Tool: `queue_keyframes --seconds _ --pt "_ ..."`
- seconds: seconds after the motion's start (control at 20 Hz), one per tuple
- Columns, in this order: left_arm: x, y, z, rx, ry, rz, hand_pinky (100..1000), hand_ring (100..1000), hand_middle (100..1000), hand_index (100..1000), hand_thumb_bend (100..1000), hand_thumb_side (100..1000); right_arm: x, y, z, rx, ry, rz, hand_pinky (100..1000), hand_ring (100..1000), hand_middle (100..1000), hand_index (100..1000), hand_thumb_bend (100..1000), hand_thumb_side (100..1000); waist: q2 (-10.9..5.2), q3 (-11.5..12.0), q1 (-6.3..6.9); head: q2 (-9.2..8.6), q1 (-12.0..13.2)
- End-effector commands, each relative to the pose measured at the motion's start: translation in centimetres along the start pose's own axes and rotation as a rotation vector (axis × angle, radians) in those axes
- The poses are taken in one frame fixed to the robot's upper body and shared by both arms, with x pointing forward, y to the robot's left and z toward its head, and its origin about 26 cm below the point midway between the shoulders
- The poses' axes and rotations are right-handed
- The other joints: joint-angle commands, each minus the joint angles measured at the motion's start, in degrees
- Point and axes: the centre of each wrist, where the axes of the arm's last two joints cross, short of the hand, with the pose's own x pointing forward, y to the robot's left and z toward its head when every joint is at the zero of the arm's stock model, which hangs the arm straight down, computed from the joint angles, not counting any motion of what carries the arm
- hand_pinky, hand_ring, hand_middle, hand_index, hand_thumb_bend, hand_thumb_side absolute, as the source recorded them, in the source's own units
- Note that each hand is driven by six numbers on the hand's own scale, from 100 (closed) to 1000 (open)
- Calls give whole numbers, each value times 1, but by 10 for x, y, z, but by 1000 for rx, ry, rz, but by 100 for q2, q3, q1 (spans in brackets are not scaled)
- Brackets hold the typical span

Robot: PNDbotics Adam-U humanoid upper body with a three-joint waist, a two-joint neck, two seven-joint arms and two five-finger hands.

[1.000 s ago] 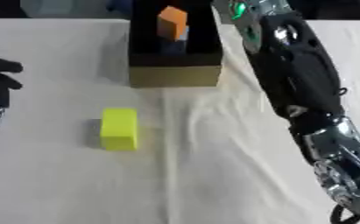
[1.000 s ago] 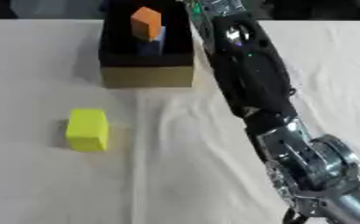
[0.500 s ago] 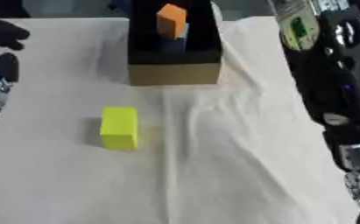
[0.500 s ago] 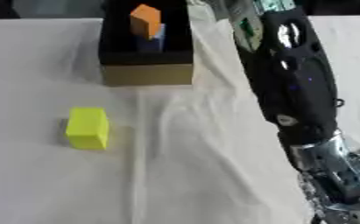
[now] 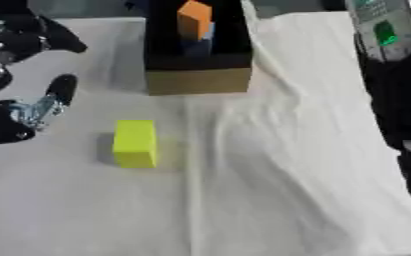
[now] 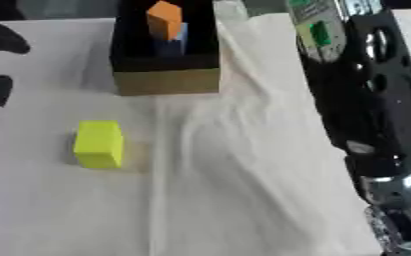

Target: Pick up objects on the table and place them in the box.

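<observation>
Left hand (image 5: pixel 20 112) showed at the left edge, black with silver parts, fingers spread apart and relaxed, holding nothing, hovering just left of the block without touching it. Bright yellow rectangular block (image 5: pixel 135 143) lay flat on the wrinkled white cloth (image 5: pixel 270 165) covering the bench, near the left side and well in front of the box. Open cardboard box with black inside (image 5: pixel 197 79) stood at the far middle of the bench, tan front wall facing the camera. Inside it an orange block (image 5: pixel 194 19) stood upright on top of a blue block (image 5: pixel 200 44). Right arm (image 6: pixel 366 100), bulky black with a green-lit panel near the top, ran down the right side from the upper corner. Right hand was out of view beyond the top edge; whether its fingers were apart or together could not be told.
</observation>
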Motion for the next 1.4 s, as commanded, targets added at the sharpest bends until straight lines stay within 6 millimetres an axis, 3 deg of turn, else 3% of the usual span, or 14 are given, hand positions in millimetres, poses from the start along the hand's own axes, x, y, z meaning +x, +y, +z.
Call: queue_keyframes --seconds 0.05,0.3,0.5,1.0,1.2,1.4 --pt "6 9 -5 -112 -22 -2 766 748 747 838 187 1000 0 -16 0 -49 -12 9 907 957 810 928 100 1000 -104 -6 32 62 8" --pt "15 11 -15 -300 -61 1 785 774 762 849 403 1000 1 -16 2 -46 -15 9 908 955 811 927 100 1000 -115 -32 62 63 -18" --pt "21 12 -22 -400 -84 -14 794 793 764 866 502 1000 1 -14 3 -37 -13 11 908 953 811 924 100 1000 -123 -30 83 56 -39" --pt "30 8 -29 -531 5 93 830 841 812 889 588 999 1 -11 4 -18 -9 9 908 948 807 918 100 1000 -147 -32 101 99 -50" --pt "28 5 -32 -555 7 74 834 854 840 923 535 876 0 -10 5 -14 -1 2 906 945 803 916 100 1000 -155 -41 109 105 -39" --pt "21 2 -36 -543 9 44 842 864 851 937 603 887 -1 -10 6 -13 6 -5 906 943 800 913 100 1000 -154 -54 115 101 -36"
